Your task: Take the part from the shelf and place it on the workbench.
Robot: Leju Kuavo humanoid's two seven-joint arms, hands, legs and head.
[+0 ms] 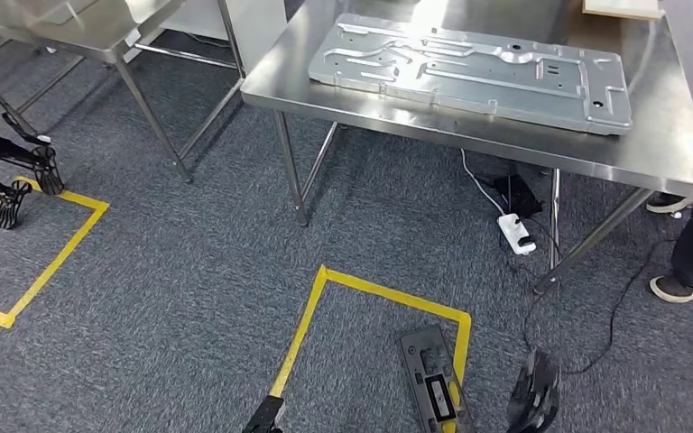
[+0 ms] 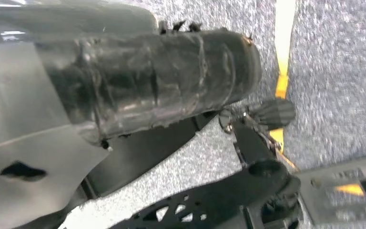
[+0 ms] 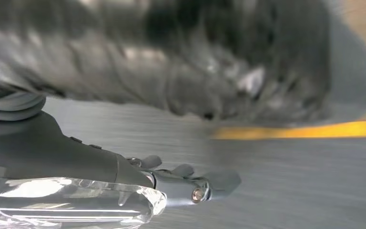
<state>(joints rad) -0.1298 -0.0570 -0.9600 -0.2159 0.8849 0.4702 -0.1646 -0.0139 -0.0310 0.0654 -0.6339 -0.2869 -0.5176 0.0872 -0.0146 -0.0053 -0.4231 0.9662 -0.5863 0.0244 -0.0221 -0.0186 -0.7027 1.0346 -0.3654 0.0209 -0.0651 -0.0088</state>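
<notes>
The part [image 1: 471, 70], a stamped metal panel, lies flat on the workbench [image 1: 659, 153], far ahead of both hands. The left hand [image 2: 147, 81] and right hand [image 3: 186, 62] hang over carpet; the right hand's fingers are open, but whether the left hand's are spread cannot be told. No legible writing.

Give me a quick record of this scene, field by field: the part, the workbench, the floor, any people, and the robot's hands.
part: large stamped sheet-metal panel, lying flat on the workbench
workbench: stainless steel table; a second steel table stands to its left
floor: grey carpet with yellow tape squares; a white power strip lies under the workbench
people: a person's legs and shoes at the right edge
left hand: hanging over the carpet, holding nothing seen
right hand: blurred, over the carpet; open
</notes>
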